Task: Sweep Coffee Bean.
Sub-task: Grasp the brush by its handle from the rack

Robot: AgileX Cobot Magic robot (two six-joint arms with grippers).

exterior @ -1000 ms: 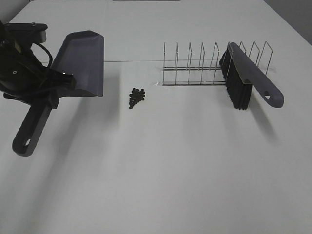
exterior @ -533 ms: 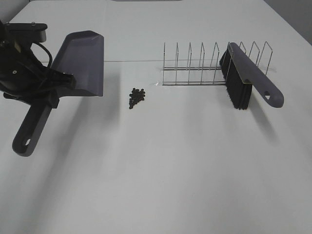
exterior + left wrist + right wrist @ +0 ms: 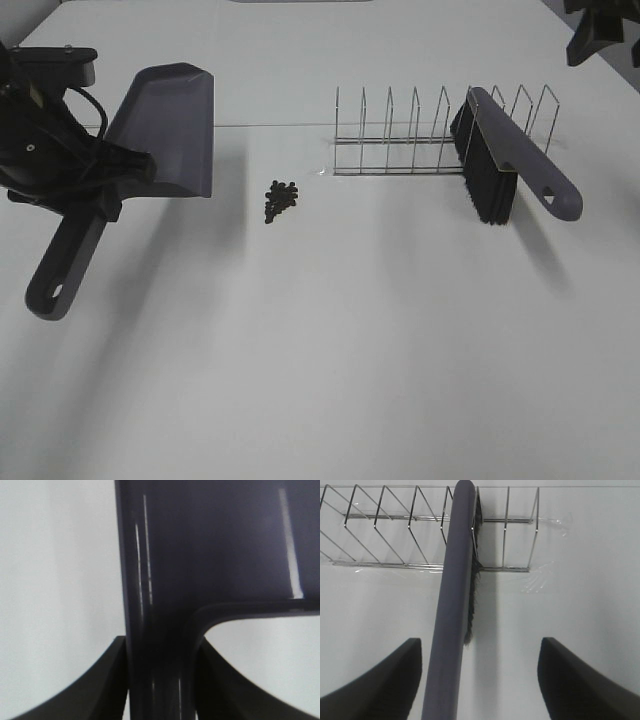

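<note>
A small pile of dark coffee beans (image 3: 281,199) lies on the white table, left of the wire rack. My left gripper (image 3: 100,185) is shut on the handle of the grey dustpan (image 3: 168,127), whose pan sits to the left of the beans; the left wrist view shows the handle (image 3: 160,680) between the fingers. The grey brush (image 3: 510,160) with black bristles leans in the wire rack (image 3: 420,140). My right gripper (image 3: 600,30) is open at the far right, above the brush; the right wrist view shows the brush handle (image 3: 452,605) between the spread fingers, untouched.
The wire rack (image 3: 395,530) has several upright dividers and is taped to the table. A thin line runs across the table (image 3: 330,350) behind the beans.
My right gripper has come into the exterior high view at the top right corner. The left arm, dustpan, beans and brush have not moved.
</note>
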